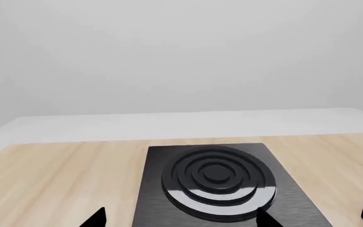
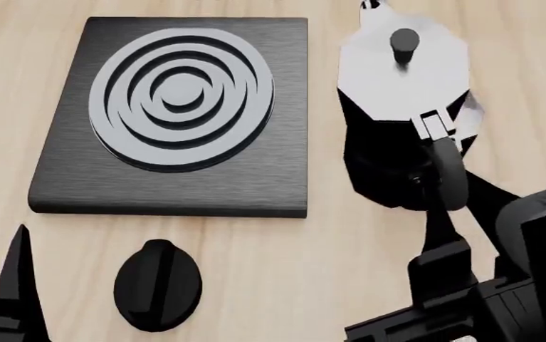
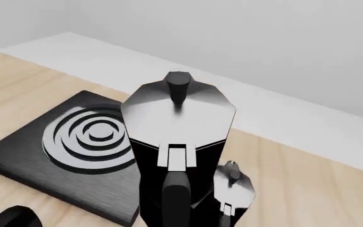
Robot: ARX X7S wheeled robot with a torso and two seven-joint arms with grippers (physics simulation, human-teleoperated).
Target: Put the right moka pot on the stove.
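Head view: gripping the right moka pot (image 2: 401,92) by its curved handle, right gripper (image 2: 443,196) fingers closed on it, just beside the stove (image 2: 173,182) and not over its rings. Hovering the left gripper (image 1: 181,220) at the stove's near edge, jaws spread wide. Spotted from the right wrist view: a second moka pot (image 3: 235,189), on the held pot's side away from the stove.

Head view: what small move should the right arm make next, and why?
Probably carry the black faceted moka pot with the grey lid leftward over the flat black stove slab, assuming the right gripper holds its handle: the pot is beside the slab, whose grey rings are bare.
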